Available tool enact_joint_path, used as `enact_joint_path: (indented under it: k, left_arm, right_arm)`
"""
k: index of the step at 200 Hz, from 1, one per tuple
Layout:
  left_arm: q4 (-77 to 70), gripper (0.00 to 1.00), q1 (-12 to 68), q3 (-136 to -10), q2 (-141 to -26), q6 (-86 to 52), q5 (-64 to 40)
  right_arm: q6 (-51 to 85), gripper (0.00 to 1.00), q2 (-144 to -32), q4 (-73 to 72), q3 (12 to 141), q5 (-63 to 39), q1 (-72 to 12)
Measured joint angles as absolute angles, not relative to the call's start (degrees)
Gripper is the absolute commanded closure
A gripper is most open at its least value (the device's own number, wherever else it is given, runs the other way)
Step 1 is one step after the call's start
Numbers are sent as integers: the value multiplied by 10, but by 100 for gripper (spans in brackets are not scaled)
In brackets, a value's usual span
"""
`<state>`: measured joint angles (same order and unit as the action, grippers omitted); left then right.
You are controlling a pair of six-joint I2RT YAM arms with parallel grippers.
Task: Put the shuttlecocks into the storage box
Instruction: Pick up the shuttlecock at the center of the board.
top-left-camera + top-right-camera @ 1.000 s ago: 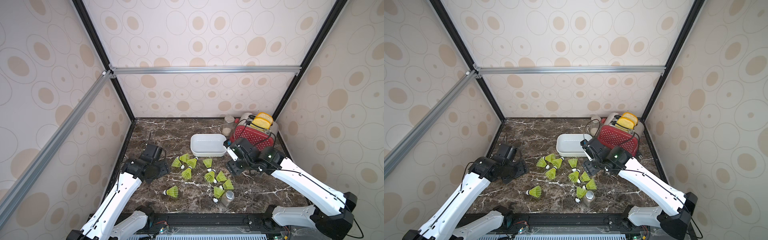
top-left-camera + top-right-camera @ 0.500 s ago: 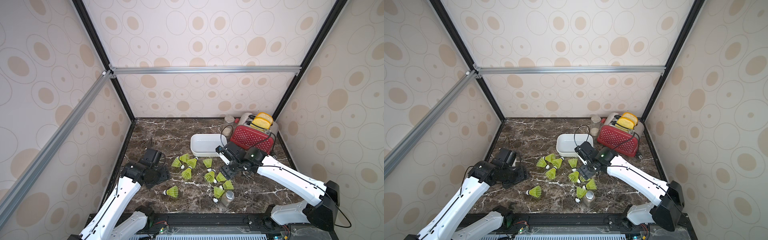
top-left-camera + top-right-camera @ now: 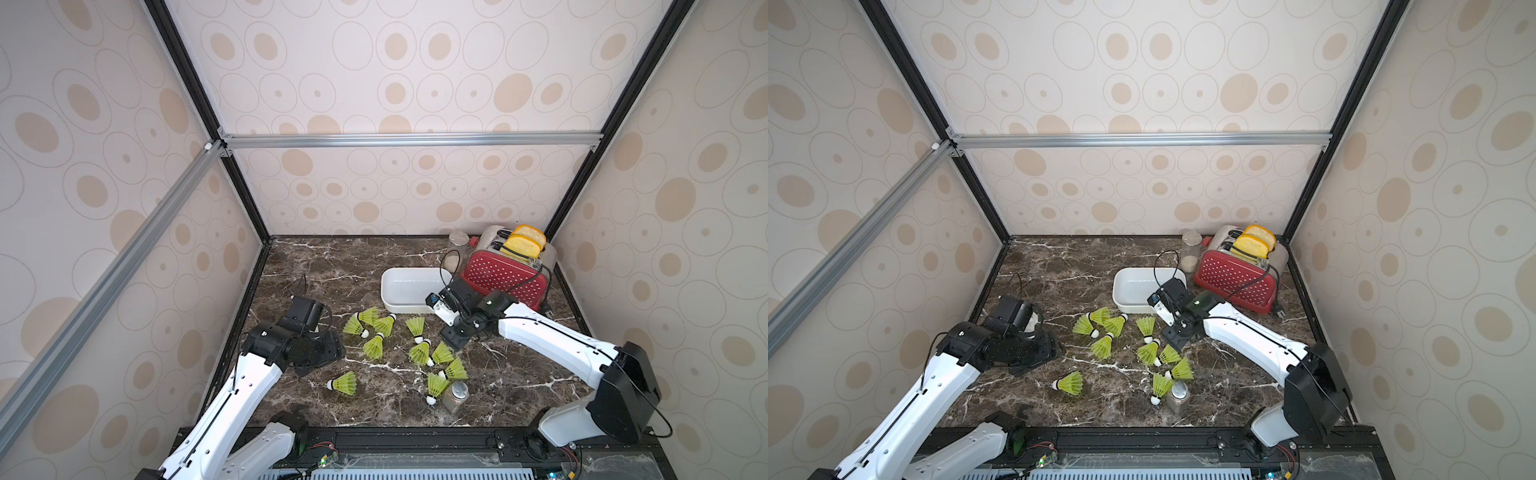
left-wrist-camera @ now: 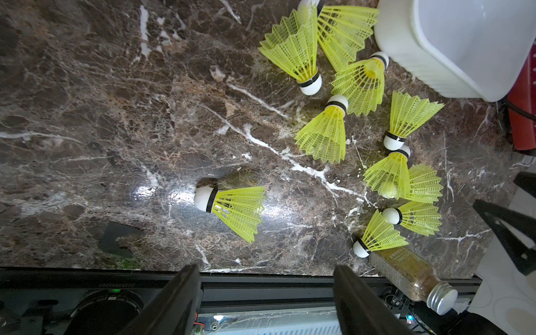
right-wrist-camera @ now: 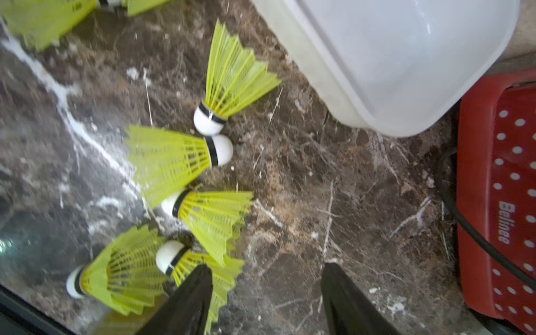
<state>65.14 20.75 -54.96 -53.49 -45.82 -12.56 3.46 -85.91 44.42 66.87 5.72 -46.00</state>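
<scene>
Across the dark worktop (image 3: pixel 332 266), in both top views, I count ten shuttlecocks (image 3: pixel 419 353) lying loose. None is yet in the storage box (image 3: pixel 399 306), which stands empty beside the red toaster (image 3: pixel 505 276). My right hand (image 3: pixel 453 338) hangs between the box and the near cluster, just beside the closest one. My left hand (image 3: pixel 332 353) sits on the far side of the cluster, nearer the lone shuttlecock (image 3: pixel 344 382).

From the left wrist, the left hand (image 4: pixel 265 268) is open, with nothing between its jaws. The lone shuttlecock (image 4: pixel 232 208) lies ahead, well apart, and its long axis runs along the line from finger to finger. I judge a wrist turn is needed before closing.

From the right wrist, somewhat blurred, the right hand (image 5: pixel 266 266) is also open, over bare marble. The nearest shuttlecock (image 5: pixel 185 261) lies to the side away from the toaster, its skirt passing behind one finger (image 5: pixel 188 298). I judge this arm the nearer one, needing a sideways shift.
</scene>
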Motion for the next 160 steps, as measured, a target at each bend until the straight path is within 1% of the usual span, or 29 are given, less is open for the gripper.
enact_joint_path:
  k: [37,72,97,130,160]
  left_arm:
    - [651,26,208,-550,-528,-458,-128]
    - [648,24,208,-548,-501,-453,-135]
    - [634,22,208,-538,-458,-439,-156]
    - [590,17,209,-496,-384,-424,-213]
    - [542,16,209,-455,-324,-422,-243]
  right_arm:
    - [160,35,-912,380,677,53,-479]
    - [229,36,-992,359,710,61,-498]
    - [262,36,-1021,352,723,67,-508]
    - [297,37,-1027,336,724,75,-511]
    - [325,37,-1036,319,724,72,-511]
